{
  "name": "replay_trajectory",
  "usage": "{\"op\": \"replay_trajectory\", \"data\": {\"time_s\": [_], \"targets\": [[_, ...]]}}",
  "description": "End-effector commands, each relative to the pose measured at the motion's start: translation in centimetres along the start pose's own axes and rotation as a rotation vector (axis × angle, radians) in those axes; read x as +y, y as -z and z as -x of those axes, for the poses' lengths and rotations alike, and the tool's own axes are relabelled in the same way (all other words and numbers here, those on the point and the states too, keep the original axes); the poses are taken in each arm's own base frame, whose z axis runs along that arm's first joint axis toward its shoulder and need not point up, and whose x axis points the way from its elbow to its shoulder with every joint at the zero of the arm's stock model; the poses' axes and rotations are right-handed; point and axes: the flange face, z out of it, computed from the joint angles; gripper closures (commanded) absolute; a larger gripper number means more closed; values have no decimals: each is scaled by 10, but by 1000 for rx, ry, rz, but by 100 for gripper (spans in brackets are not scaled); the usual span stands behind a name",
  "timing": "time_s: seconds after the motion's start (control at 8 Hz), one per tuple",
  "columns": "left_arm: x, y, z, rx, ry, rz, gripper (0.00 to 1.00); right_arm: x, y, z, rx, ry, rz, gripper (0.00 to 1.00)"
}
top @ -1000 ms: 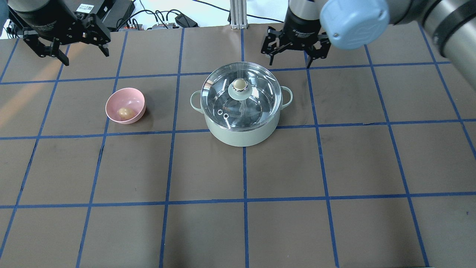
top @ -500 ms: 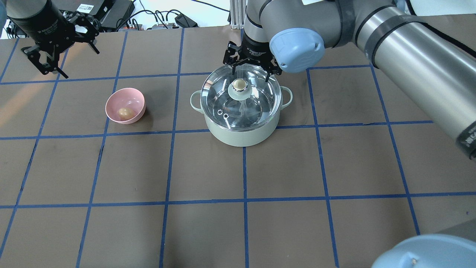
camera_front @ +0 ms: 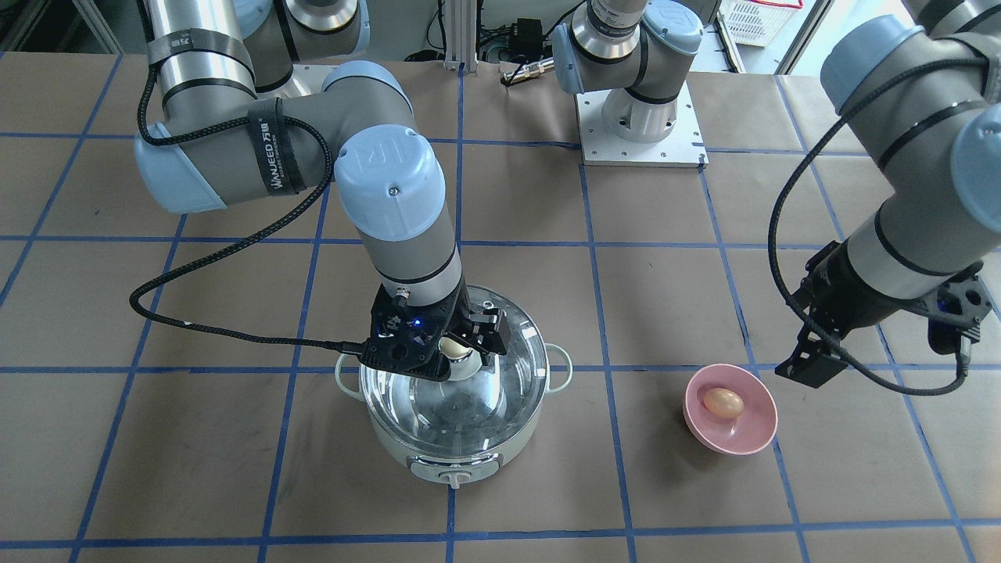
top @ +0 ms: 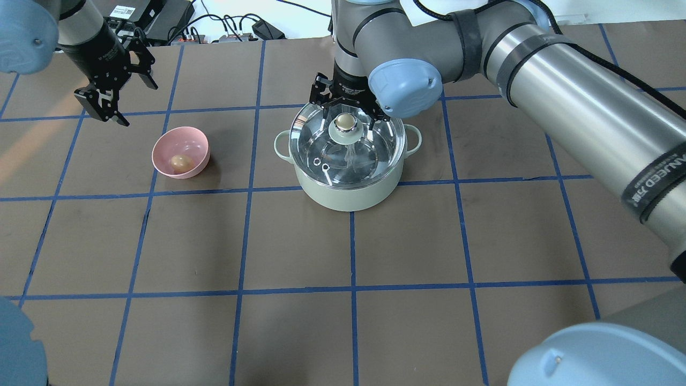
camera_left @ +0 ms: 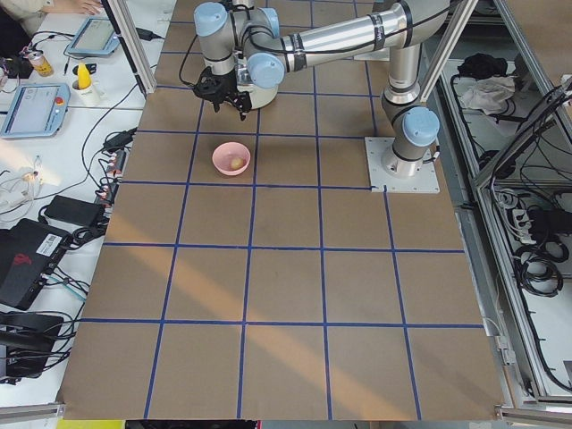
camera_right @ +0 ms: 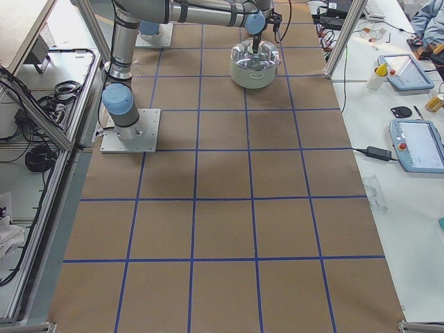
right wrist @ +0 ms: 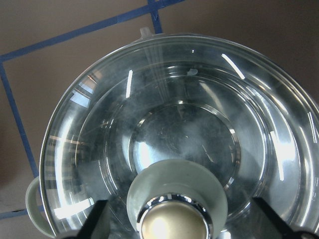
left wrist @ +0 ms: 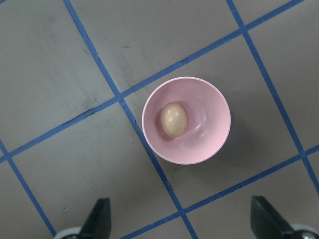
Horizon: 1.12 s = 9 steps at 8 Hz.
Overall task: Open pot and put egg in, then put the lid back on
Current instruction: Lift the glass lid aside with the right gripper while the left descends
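Note:
The pale mint-green pot (top: 343, 195) stands mid-table with the clear glass lid (top: 321, 142) on it. My right gripper (top: 347, 113) is open, low over the lid, one finger on each side of the beige knob (top: 345, 123) without touching it. The right wrist view shows the knob (right wrist: 173, 225) between both fingers (right wrist: 94, 221). The tan egg (top: 180, 162) lies in a pink bowl (top: 195, 143) left of the pot. My left gripper (top: 134, 104) is open and empty, above and behind the bowl. The left wrist view looks down on the egg (left wrist: 173, 120).
The table is brown with a blue tape grid (top: 351, 252). Cables and boxes (top: 230, 32) lie along the far edge. The pot's front knob (camera_front: 454, 478) faces the operators' side. My right arm's long link (top: 579, 112) stretches over the table's right half.
My right gripper has moved left and down, from behind the pot to straddling the lid's knob. My left gripper has turned and moved closer to the pink bowl.

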Motion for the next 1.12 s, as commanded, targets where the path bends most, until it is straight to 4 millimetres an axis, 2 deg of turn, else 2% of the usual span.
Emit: {"op": "replay_trajectory", "data": {"time_s": [0.0,0.25,0.38,0.5,0.62,0.88,1.0], "targets": [[-19,-53,-31,24,79,-15,6,3,-9,4,8,-16,18,32],[-23,-80,-38,-6,83,4,28,4,-11,4,5,-16,25,54],[-24,-88,-40,-16,88,10,28,4,-11,3,10,-17,38,70],[-25,-100,-42,-37,88,21,28,4,-12,3,11,-16,41,75],[-25,-104,-42,-49,94,25,28,6,-9,2,19,-12,57,80],[-26,-121,-45,-71,98,42,28,3,22,7,32,-15,78,88],[-28,-135,-48,-90,124,52,28,1,34,3,36,-17,85,89]]}}
